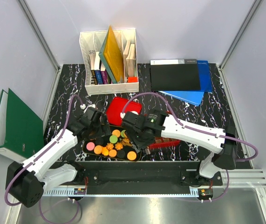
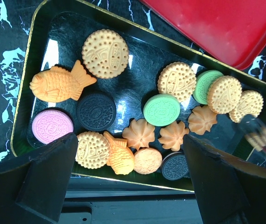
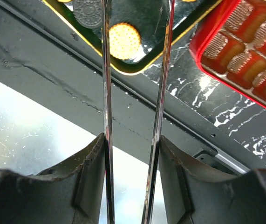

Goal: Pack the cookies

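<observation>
The cookies (image 1: 112,144) lie in a black gold-rimmed tray (image 1: 123,160): round yellow, green, pink and black discs, orange flower shapes and two orange fish shapes, seen close in the left wrist view (image 2: 160,109). My left gripper (image 1: 98,126) is open and empty, hovering over the tray's near edge (image 2: 130,142). My right gripper (image 1: 139,135) is shut on chrome tongs (image 3: 105,93), whose two arms run up between my fingers (image 3: 132,140) towards the tray's right end. The tong tips (image 2: 258,133) show blurred at the tray's right end. One yellow cookie (image 3: 123,39) lies between the tong arms.
A red gridded tin (image 1: 170,142) sits right of the tray (image 3: 244,51). Its red lid (image 1: 119,109) lies behind the tray (image 2: 226,28). A white book rack (image 1: 108,60) and black and blue folders (image 1: 179,77) stand at the back. A green binder (image 1: 16,123) leans at the left.
</observation>
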